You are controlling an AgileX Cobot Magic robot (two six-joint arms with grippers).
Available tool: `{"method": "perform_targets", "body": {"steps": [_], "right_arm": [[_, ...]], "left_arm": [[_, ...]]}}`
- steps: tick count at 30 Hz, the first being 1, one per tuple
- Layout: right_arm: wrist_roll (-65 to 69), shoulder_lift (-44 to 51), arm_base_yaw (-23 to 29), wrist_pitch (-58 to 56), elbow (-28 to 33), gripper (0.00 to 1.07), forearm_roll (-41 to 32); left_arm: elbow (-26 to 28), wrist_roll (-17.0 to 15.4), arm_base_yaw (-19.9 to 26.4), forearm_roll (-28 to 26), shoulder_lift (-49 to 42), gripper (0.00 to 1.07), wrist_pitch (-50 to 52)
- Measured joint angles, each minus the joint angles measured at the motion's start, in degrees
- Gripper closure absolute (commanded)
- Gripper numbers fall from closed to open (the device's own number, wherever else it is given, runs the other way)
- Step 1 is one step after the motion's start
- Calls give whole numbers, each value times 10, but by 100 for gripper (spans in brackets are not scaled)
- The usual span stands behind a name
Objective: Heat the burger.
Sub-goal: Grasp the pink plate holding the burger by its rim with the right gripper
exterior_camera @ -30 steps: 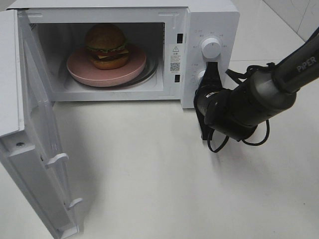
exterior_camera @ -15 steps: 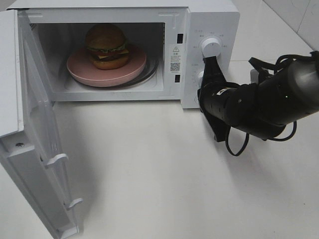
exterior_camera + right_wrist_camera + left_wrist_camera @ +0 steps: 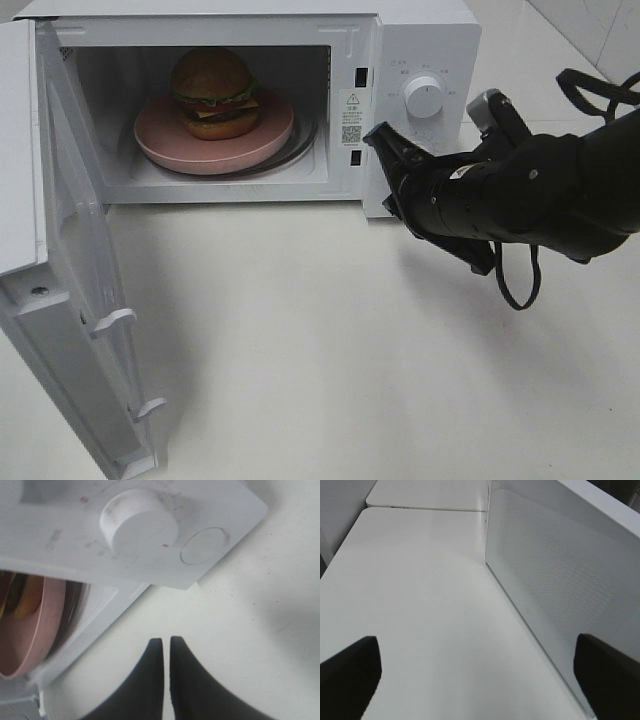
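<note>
Exterior high: tall golden-bunned burger (image 3: 212,92) with lettuce, cheese

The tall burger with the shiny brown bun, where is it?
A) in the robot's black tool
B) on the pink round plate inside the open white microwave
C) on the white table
B: the burger rests on the pink round plate inside the white microwave.
</note>
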State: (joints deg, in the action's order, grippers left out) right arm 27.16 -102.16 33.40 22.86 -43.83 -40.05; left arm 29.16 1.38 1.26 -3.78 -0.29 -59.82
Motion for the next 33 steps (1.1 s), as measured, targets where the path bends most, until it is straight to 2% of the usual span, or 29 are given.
{"method": "perform_targets", "body": {"steps": [4,6,9,11,12,14,20,23,27,29,32,33], "right_arm": [[-56,12,0,-32,0,103,29],[-105,25,0,-80,0,103,78],[-112,29,0,-97,0,103,95],[-124,43,0,-136,0,103,140],[-124,43,0,-136,0,103,140],[-129,58,0,-179,0,102,194],[-130,66,0,-229,0,101,240],[-140,74,0,-304,-15,99,289],[-163,80,0,-374,-31,98,312],[-219,88,0,-455,-56,97,327],[-237,90,0,-476,-62,97,329],[-272,91,0,-515,-77,96,331]], "left_arm": [[0,0,0,0,0,6,0],[0,0,0,0,0,6,0],[0,0,0,0,0,6,0],[0,0,0,0,0,6,0],[0,0,0,0,0,6,0],[0,0,0,0,0,6,0],[0,0,0,0,0,6,0],[0,0,0,0,0,6,0],[0,0,0,0,0,6,0],[0,0,0,0,0,6,0],[0,0,0,0,0,6,0],[0,0,0,0,0,6,0]]}}
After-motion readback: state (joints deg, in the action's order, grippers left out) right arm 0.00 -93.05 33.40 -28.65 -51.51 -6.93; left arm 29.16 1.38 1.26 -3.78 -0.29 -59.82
